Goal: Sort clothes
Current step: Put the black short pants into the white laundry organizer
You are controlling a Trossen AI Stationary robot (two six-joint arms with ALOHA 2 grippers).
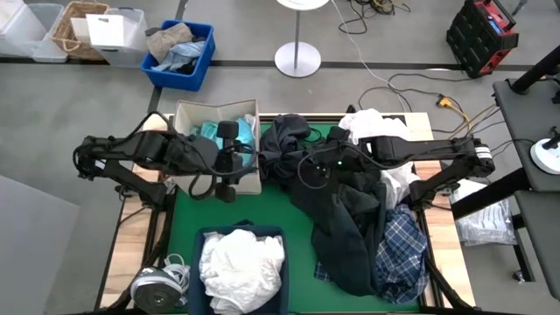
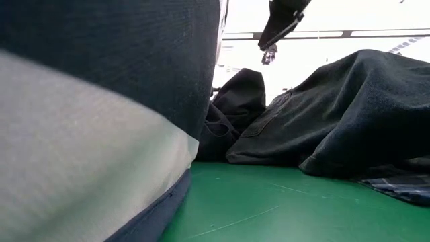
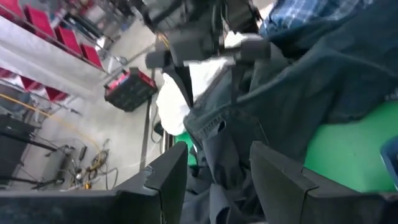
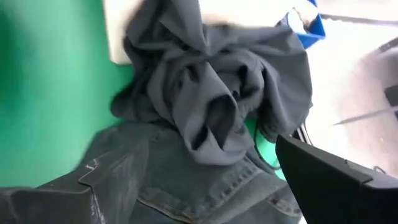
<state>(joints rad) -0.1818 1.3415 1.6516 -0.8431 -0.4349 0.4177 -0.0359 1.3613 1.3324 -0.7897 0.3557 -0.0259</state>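
From above, the clothes lie heaped on the right half of the green table mat [image 1: 188, 219]. A crumpled dark grey garment [image 1: 284, 140] sits at the far edge, dark jeans [image 1: 346, 232] spread down the middle of the heap, a blue-and-white plaid shirt [image 1: 398, 249] lies under their near side, and white garments [image 1: 372, 122] show at the far right corner. A beige bin [image 1: 188, 114] holds a light teal garment [image 1: 210, 131], and a navy bin [image 1: 206, 241] at the near edge holds crumpled white clothes [image 1: 241, 262]. The left gripper [image 1: 234, 162] hangs over the beige bin's right edge, pointing toward the heap. The right gripper [image 1: 308, 166] hovers over the heap, between the dark grey garment and the jeans.

At table height, the navy bin's wall fills the left, with the dark grey garment [image 2: 235, 107] and the jeans [image 2: 336, 107] piled on the mat beyond it. A gripper [image 2: 269, 50] hangs above them, clear of the cloth.

The left wrist view shows its own fingers [image 3: 168, 174] spread apart with nothing between them, facing the jeans [image 3: 261, 112].

The right wrist view shows its fingers [image 4: 323, 174] wide apart and empty above the crumpled dark grey garment [image 4: 211, 93], which lies against the jeans [image 4: 186, 186].
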